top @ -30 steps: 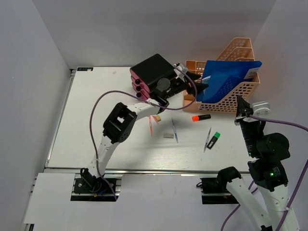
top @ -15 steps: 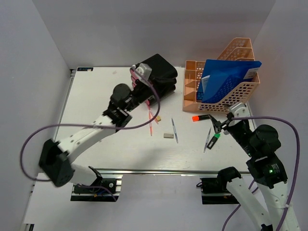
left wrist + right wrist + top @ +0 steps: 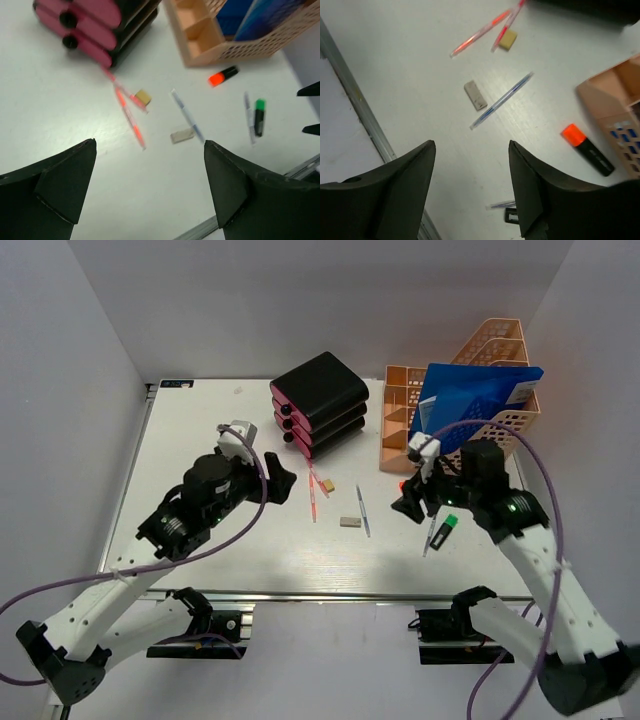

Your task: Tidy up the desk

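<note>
The white desk [image 3: 190, 425] carries loose stationery at its middle. Two red pens [image 3: 313, 496] and a small tan eraser [image 3: 328, 485] lie below the black-and-pink drawer box [image 3: 320, 405]. A grey eraser [image 3: 350, 522] and a blue pen [image 3: 363, 510] lie further right. My left gripper [image 3: 279, 478] hovers left of the red pens, open and empty; its wrist view looks down on the red pens [image 3: 128, 114] and grey eraser [image 3: 182, 135]. My right gripper [image 3: 405, 502] hovers open and empty beside the orange highlighter [image 3: 420, 483], right of the blue pen [image 3: 501, 100].
A peach mesh rack [image 3: 505, 430] holding a blue folder [image 3: 470, 405] stands at the back right. A green highlighter [image 3: 446, 530] and another pen [image 3: 431, 532] lie under the right arm. A silver rail [image 3: 330, 594] runs along the front edge.
My left arm has pulled back from the drawer box to the desk's left middle, and its jaws now stand wide. My right gripper has swung left, towards the orange highlighter.
</note>
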Robot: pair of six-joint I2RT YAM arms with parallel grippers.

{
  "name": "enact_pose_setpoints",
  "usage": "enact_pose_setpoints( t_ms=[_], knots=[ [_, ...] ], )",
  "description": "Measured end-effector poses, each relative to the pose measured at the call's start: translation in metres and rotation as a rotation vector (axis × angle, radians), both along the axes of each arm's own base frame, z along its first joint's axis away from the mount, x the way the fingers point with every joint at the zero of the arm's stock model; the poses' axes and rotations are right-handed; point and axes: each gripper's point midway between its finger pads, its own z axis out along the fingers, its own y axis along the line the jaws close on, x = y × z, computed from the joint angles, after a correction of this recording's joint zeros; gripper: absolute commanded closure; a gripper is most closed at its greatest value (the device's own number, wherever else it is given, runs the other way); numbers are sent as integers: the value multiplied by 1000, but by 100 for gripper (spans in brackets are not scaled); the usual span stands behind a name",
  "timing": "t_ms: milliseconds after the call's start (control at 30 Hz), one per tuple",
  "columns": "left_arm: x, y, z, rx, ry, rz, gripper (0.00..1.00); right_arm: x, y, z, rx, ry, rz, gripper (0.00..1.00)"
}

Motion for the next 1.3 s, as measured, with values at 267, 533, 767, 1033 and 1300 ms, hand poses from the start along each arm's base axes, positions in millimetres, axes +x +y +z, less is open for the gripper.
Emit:
enact_pose_setpoints(
  t_ms=[267, 533, 767, 1033, 1300],
  knots=[
    [44, 23, -88, 218, 284, 132, 9, 1, 13, -71, -44, 250, 60, 80],
    [135, 40, -122, 171, 411, 88, 53, -6, 18, -118, -25, 339, 70, 75],
    [211, 45, -114, 78, 376, -35, 15, 1, 21, -116, -13, 304, 79, 50],
    [239, 24, -132, 32, 382, -173, 14, 4, 21, -113, -15, 270, 85, 46],
    [248, 9, -124, 10, 336, -270, 23, 6, 18, -117, -27, 264, 70, 46]
  ],
)
